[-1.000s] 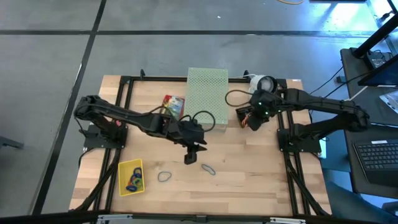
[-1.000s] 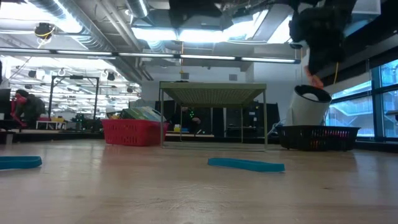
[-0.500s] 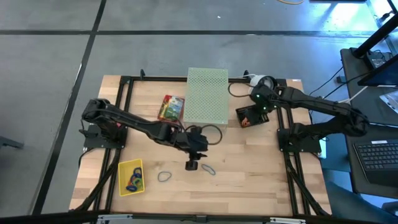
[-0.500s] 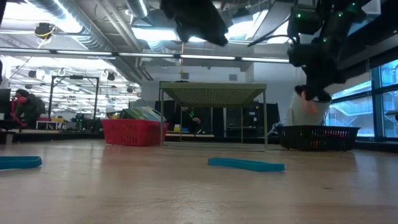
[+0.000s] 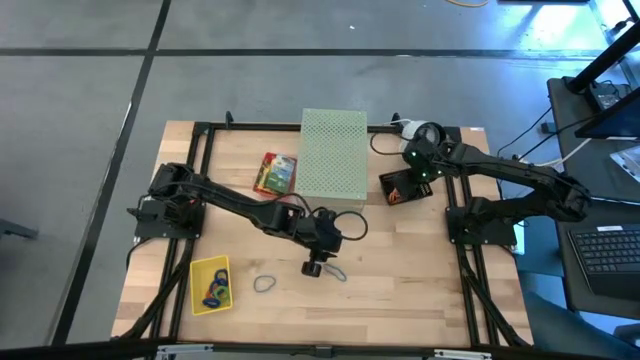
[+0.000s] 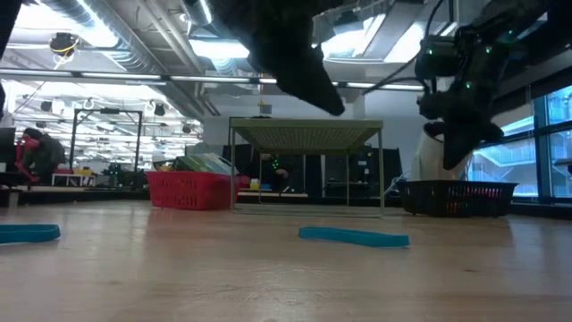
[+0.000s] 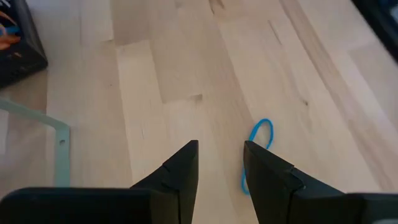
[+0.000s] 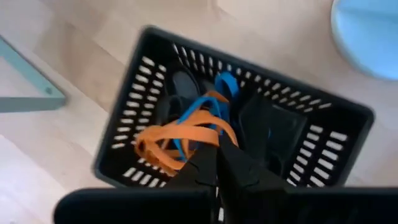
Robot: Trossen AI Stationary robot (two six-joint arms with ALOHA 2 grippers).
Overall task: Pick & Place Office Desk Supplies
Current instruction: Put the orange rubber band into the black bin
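Above the blue rubber band [image 7: 258,149], left gripper [image 7: 219,163] hangs parted.

Two blue rubber-band loops [image 5: 335,271] [image 5: 264,284] lie flat near the surface's front edge; a yellow-and-green card box [image 5: 276,173] lies toward the back edge.

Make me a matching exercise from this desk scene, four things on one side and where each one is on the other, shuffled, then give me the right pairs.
Things:
1. left gripper
2. right gripper
3. yellow tray
4. pale green perforated box

Places:
A. at the table's back edge, in the middle
B. over the black basket of orange and blue bands
C. near the table's front left corner
D. open, above a blue rubber band at mid-table

Pairs: 1-D, 2-B, 3-C, 4-A
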